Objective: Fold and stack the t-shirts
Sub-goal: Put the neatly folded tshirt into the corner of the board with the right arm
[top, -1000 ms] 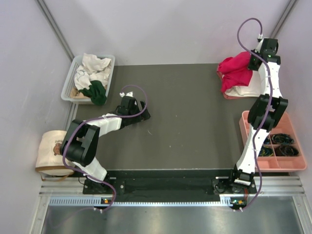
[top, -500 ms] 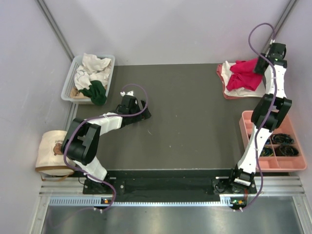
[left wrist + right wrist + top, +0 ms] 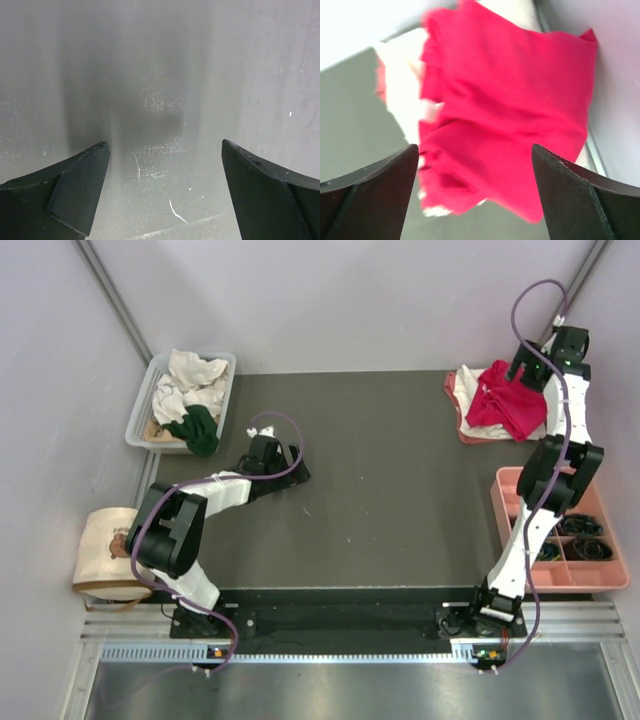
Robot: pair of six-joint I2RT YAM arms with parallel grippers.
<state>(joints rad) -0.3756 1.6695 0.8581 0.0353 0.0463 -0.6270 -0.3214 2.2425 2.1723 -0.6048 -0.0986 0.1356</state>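
Lying rumpled on the pile (image 3: 462, 390) at the far right corner of the table (image 3: 380, 460), the red shirt (image 3: 505, 402) may slide off, because the right claw (image 3: 475, 165) above it and the left claw (image 3: 165, 150) far to its left both stand apart, empty.

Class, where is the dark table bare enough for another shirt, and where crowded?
Free: the middle of the dark table, between the left gripper and the crimson-red t-shirt. Crowded: the far right corner, where it tops a cream t-shirt.
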